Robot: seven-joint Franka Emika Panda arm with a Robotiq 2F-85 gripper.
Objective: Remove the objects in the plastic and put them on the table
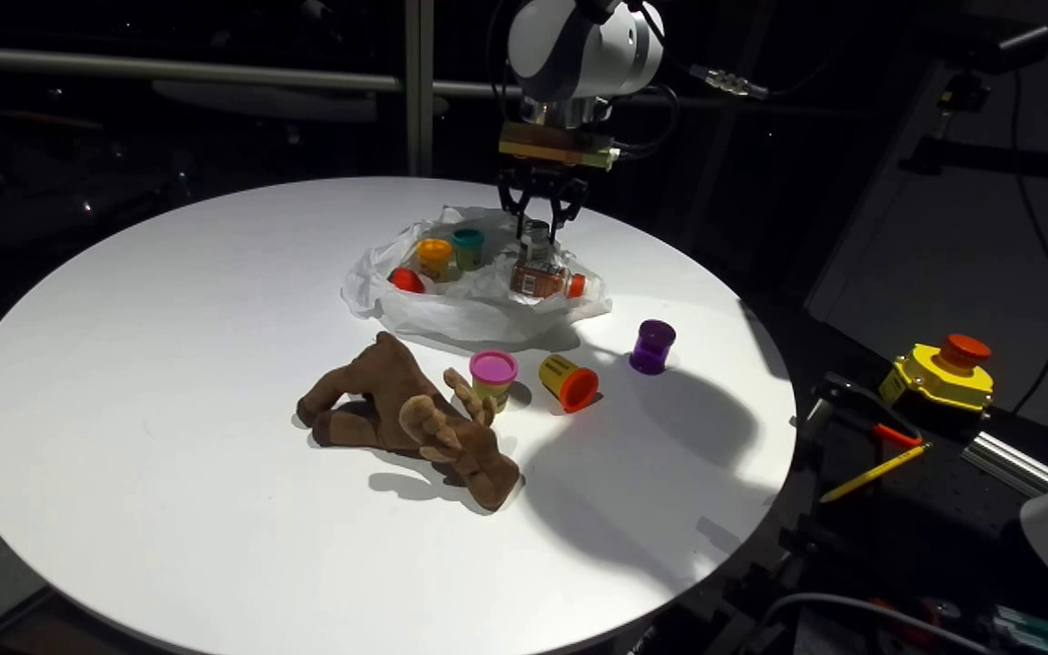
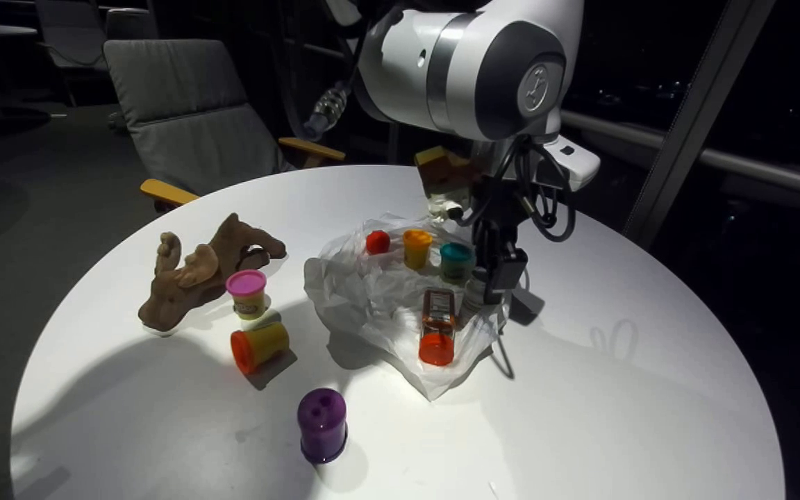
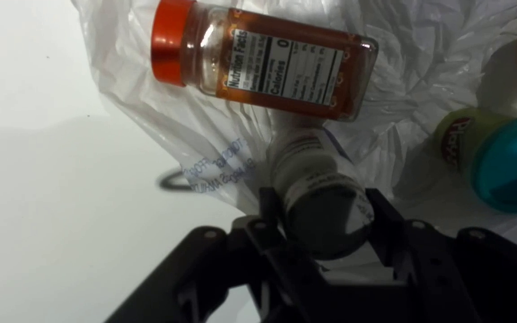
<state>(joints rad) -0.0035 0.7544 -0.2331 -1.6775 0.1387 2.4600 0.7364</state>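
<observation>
Bottle (image 3: 319, 188) and spice jar (image 3: 263, 63) are both resting on the plastic bag (image 2: 386, 298), the bottle seemingly upright beneath the hand (image 3: 323, 202), the jar on its side just beside it. The hand is straddling the bottle's top with its fingers partly apart, close to both sides; whether they are gripping, I cannot tell. Doing this step well is probably calling for an even squeeze, then a straight lift, since loose folds are lying around the bottle and tilting is risking a knock to the jar. Past the bag's edge, near the hand, the table (image 3: 29, 233) is offering a short set-down.
</observation>
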